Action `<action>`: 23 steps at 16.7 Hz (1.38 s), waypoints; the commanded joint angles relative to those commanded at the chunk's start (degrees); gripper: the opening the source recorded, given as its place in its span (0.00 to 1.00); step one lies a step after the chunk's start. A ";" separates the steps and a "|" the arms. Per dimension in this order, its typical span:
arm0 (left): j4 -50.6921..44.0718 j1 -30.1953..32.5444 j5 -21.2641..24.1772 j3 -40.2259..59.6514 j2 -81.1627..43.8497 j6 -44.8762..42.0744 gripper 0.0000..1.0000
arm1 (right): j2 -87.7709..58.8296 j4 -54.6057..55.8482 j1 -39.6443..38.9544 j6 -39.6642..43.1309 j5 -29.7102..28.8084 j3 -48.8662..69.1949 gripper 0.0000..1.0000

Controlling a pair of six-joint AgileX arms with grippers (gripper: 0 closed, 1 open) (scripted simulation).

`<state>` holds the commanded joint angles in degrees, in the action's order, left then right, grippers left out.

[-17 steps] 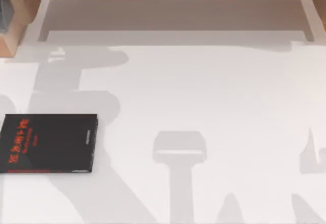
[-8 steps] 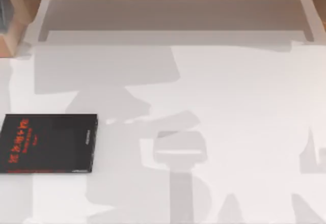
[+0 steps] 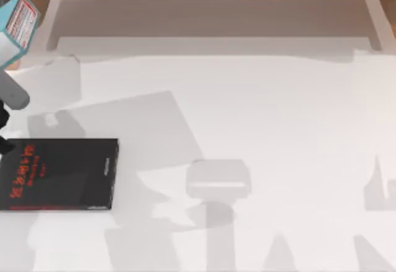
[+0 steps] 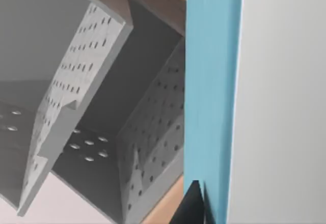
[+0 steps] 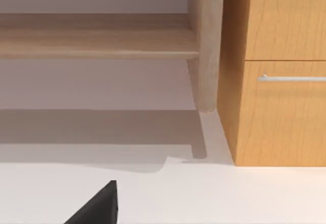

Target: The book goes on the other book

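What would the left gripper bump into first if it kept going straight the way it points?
Probably the grey perforated organiser beyond the light blue book that the left gripper holds; depth is unclear.

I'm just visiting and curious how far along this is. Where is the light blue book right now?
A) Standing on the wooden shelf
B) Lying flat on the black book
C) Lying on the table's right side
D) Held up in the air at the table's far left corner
D: the top view shows the light blue book raised at the far left corner, above and apart from the black book lying flat on the table.
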<state>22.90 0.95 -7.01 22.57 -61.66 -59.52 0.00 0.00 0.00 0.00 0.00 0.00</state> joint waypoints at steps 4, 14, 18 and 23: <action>-2.79 10.83 -4.69 -10.61 4.86 -13.32 0.00 | 0.00 0.00 0.00 0.00 0.00 0.00 1.00; -4.72 18.27 -7.70 -16.95 6.87 -22.06 0.00 | 0.00 0.00 0.00 0.00 0.00 0.00 1.00; -2.60 18.00 -7.36 -16.91 4.66 -22.29 0.00 | 0.00 0.00 0.00 0.00 0.00 0.00 1.00; -1.93 17.92 -7.26 -16.90 3.96 -22.35 0.00 | 0.00 0.00 0.00 0.00 0.00 0.00 1.00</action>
<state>20.97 18.87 -14.27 5.67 -57.70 -81.87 0.00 0.00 0.00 0.00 0.00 0.00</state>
